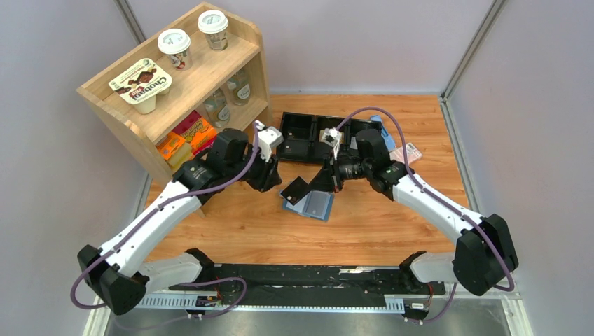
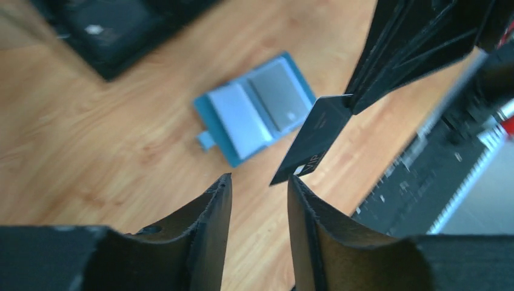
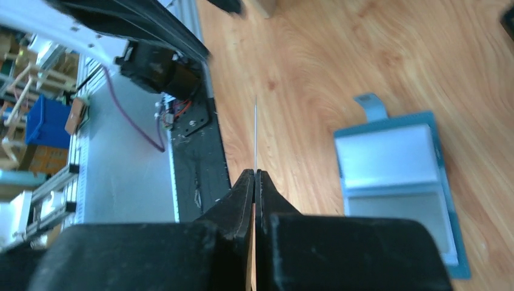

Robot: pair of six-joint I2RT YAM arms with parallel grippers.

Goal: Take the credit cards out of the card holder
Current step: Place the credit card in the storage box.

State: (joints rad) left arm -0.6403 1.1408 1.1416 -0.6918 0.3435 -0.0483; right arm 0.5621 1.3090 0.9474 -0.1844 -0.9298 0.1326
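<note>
The teal-blue card holder lies open on the wooden table, its grey-blue pockets facing up; it also shows in the left wrist view and the right wrist view. My right gripper is shut on a black credit card and holds it above the holder's left edge. In the left wrist view the card hangs from the right gripper's fingers; in the right wrist view it shows edge-on. My left gripper is open and empty, just left of the card.
A long black three-compartment tray lies behind the grippers. A pink-white packet lies at its right end. A wooden shelf with cups and snacks stands at the back left. A black rail runs along the near edge.
</note>
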